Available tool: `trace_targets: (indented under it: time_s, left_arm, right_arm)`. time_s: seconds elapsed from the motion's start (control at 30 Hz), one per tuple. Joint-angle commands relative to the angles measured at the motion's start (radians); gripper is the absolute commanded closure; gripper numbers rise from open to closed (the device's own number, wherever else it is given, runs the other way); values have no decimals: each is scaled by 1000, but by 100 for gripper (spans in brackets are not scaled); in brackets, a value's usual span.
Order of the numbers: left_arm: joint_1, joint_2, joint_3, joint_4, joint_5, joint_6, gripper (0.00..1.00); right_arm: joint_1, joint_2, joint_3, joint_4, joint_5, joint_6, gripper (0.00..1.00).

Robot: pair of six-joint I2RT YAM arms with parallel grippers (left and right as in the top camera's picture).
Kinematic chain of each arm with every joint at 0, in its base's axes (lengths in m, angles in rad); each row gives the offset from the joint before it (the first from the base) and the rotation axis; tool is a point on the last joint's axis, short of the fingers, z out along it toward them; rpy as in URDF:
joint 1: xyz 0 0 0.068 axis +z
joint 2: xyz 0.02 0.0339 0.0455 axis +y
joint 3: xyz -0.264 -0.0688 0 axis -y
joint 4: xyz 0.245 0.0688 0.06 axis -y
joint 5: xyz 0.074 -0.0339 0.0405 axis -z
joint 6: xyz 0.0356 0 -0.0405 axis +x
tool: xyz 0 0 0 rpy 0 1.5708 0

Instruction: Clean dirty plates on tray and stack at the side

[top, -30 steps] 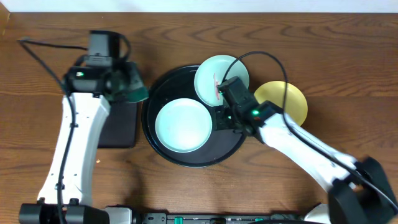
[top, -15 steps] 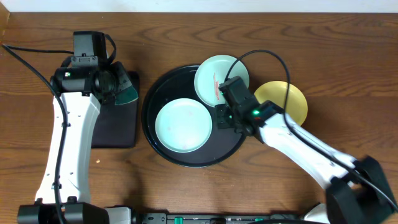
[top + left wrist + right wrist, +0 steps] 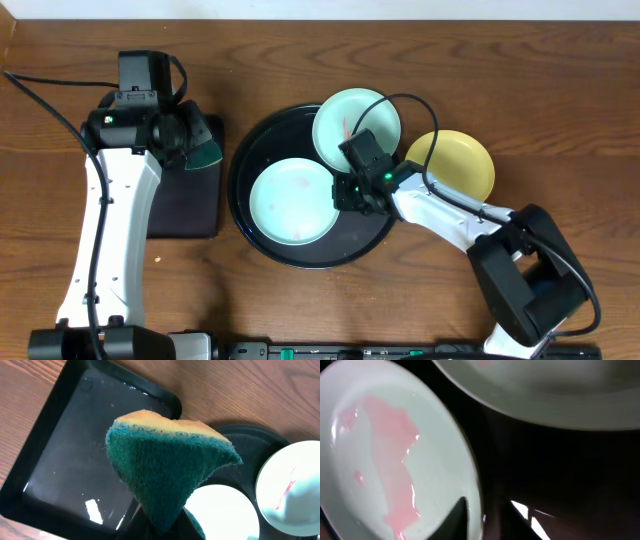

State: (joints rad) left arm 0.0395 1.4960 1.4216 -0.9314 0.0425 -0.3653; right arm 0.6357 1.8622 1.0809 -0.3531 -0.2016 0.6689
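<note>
While two blue plates [image 3: 295, 201] [image 3: 352, 118] occupy tray [image 3: 262, 135], one yellow plate [image 3: 462, 165] outside

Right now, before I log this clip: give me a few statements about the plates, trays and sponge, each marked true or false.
1. The left pincer holds a green-and-yellow sponge. True.
2. The yellow plate sits on the round tray. False: it lies on the table, right of that tray.
3. Two light blue plates are on the round tray. True.
4. The sponge is pressed on a plate. False: it is over the rectangular tray.
</note>
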Motion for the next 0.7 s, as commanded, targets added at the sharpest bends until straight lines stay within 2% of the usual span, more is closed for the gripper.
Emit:
trace_targets:
  time_s: [0.0, 0.1, 0.37, 0.67]
  left_arm:
    - [3, 0, -4, 0, -9, 14, 93]
    - [3, 0, -4, 0, -9, 17, 93]
    - [3, 0, -5, 0, -9, 17, 93]
    - [3, 0, -5, -3, -9, 27, 92]
  right_arm:
    - [-8, 35, 13, 10, -9, 42, 87]
    - [-8, 42, 13, 13, -9, 53, 93]
    - [-6, 42, 13, 13, 3, 56, 99]
    - [-6, 18, 13, 17, -47, 6, 99]
